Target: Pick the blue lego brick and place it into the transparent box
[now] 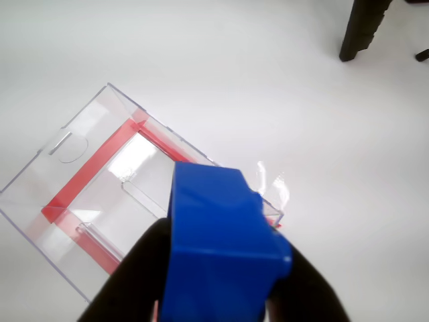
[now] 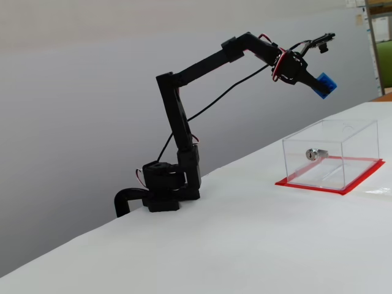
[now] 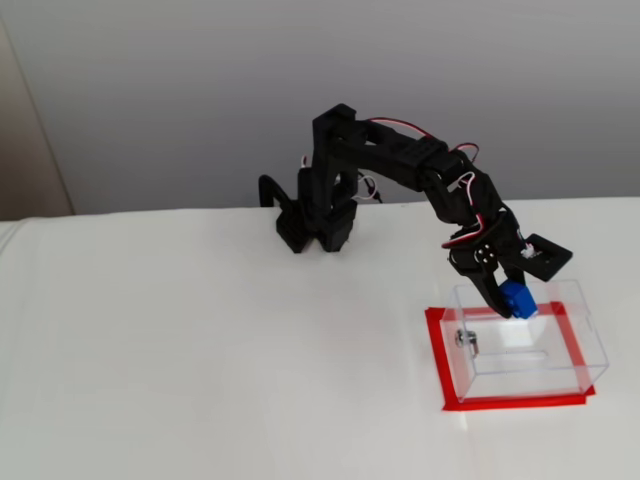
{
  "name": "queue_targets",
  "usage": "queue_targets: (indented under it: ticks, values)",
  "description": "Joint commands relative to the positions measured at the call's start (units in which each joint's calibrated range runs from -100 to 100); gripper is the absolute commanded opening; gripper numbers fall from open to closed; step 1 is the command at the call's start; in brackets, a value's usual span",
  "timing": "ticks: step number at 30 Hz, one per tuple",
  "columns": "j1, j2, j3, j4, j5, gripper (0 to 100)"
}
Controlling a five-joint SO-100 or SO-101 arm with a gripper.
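In a fixed view, the arm's base point(image 2: 164, 190) is clamped at the left-centre of the white table point(image 2: 245, 245), its links rising and reaching toward the upper right, where the gripper point(image 2: 318, 82) is closed on the blue lego brick point(image 2: 325, 84), held high in the air. Below it and slightly to the right, at the right edge of the frame, the transparent box point(image 2: 331, 153) stands on its red-edged base, the silver lock cylinder point(image 2: 313, 154) set in the near wall; brick and box are well apart. In another fixed view, the base point(image 3: 315, 215) sits at upper centre, and the brick point(image 3: 518, 299) appears at right-centre over the box's rear rim point(image 3: 520, 350), the lock point(image 3: 466, 340) on the box's left wall. In the wrist view, the box point(image 1: 87, 168) occupies the left half, while the brick point(image 1: 224, 248) fills the lower centre between the dark fingers point(image 1: 131, 282).
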Motion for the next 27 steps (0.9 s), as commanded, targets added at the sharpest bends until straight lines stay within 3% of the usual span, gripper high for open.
queue_targets:
  ticks: [1,27]
  values:
    - [-2.3,-1.9,2.3,-2.6,-0.2,2]
    - [-4.9,-1.8,10.1,-7.4,-0.2,2]
